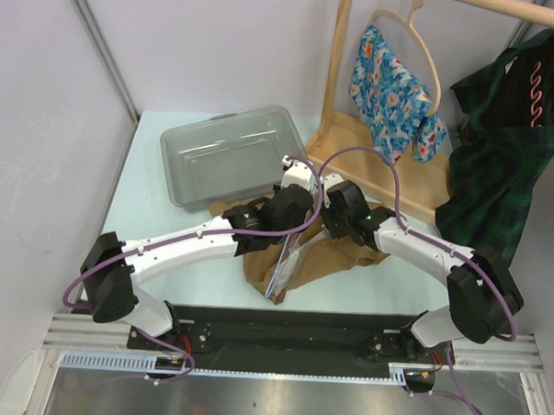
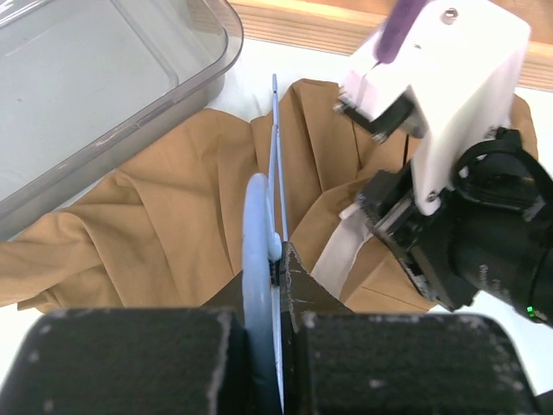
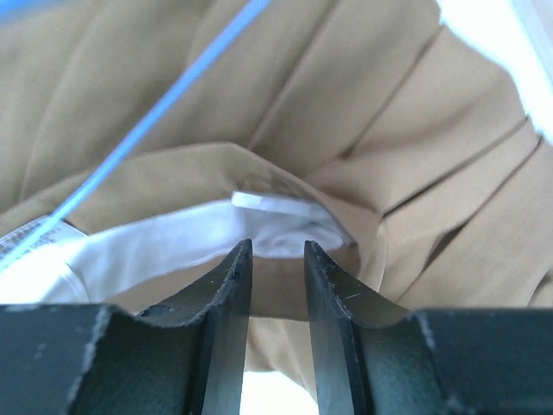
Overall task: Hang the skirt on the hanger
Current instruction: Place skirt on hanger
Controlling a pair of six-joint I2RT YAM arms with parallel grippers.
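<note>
Tan skirt (image 1: 344,252), crumpled on tabletop (image 1: 141,213) between both arms. Blue hanger (image 2: 275,164) pinched in left fingers (image 2: 130,363), long axis running away across the cloth. Right fingers (image 3: 223,294) slightly parted, waistband (image 3: 259,169) just ahead; apparently gripping nothing.

Your off-task items
Clear bin (image 1: 219,154) back left; wooden rack (image 1: 336,63) beside it, floral cloth (image 1: 388,88) and plaid garment (image 1: 499,171) hanging.

No text can be read anywhere; only a white tag (image 3: 22,240) inside the skirt (image 3: 415,156), at the left edge of the right wrist view, bears small dark print, too blurred to make out.
</note>
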